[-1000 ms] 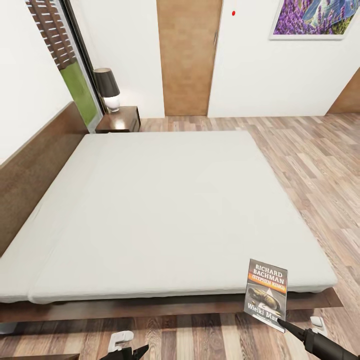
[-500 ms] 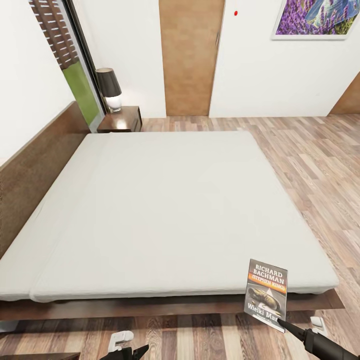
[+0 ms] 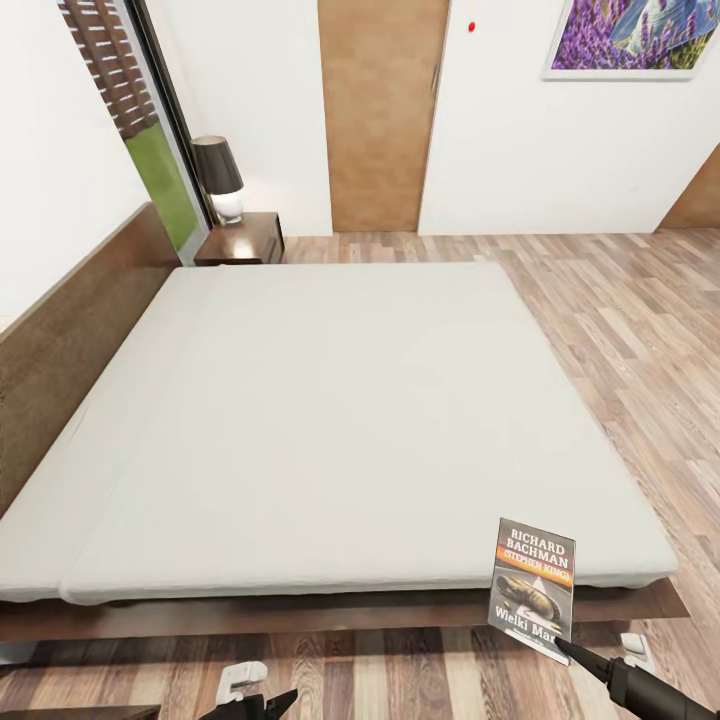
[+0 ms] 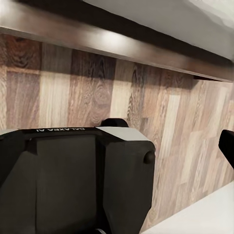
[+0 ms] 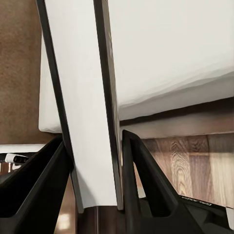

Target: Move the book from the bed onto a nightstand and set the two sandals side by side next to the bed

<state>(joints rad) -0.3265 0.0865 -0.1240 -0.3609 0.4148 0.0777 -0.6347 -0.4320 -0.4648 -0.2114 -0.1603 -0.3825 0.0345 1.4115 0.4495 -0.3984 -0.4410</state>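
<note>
The right gripper is clamped narrowly on the upright book by its lower edge.

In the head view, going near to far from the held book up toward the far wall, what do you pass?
Right tool → book → bed → nightstand → lamp → lavender painting.

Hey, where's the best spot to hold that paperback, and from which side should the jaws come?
Grip the book by its bottom edge, coming from below, as the right gripper does now: it stands upright, thin, so the jaws close on its two flat covers. The right wrist view shows its page edge pinched between them, which looks secure.
</note>
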